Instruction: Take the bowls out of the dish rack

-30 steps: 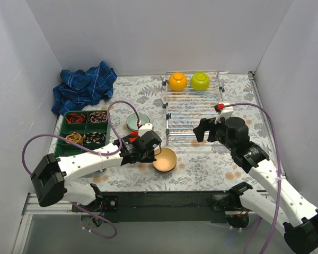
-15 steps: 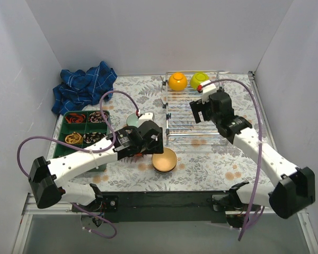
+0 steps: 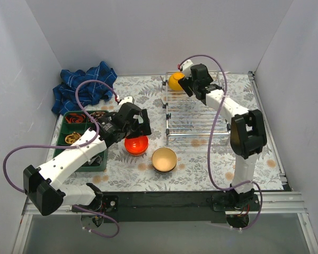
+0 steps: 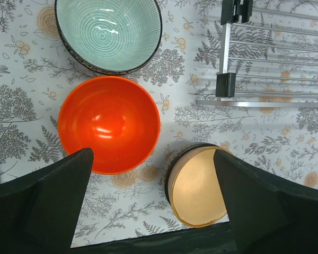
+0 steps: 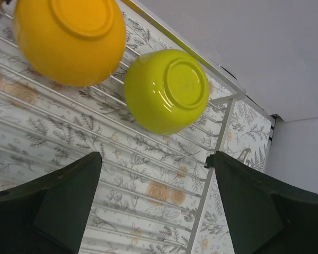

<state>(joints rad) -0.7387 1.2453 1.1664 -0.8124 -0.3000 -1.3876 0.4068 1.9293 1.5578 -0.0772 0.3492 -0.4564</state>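
Note:
Two bowls sit upside down at the far end of the dish rack: an orange-yellow one and a lime green one. My right gripper hovers open just in front of them, holding nothing. In the top view it covers the green bowl, beside the orange-yellow bowl. On the table, a red-orange bowl, a pale blue-green bowl and a speckled beige bowl stand upright. My left gripper is open above them, empty, over the red-orange bowl and next to the beige bowl.
A green compartment tray with small items lies at the left, under my left arm. A blue cloth is crumpled at the back left. White walls close in the table. The rack's near corner is close to the bowls.
My left gripper has opened and lifted back, leaving the red-orange bowl on the table left of the beige bowl. My right arm has swung to the rack's far end.

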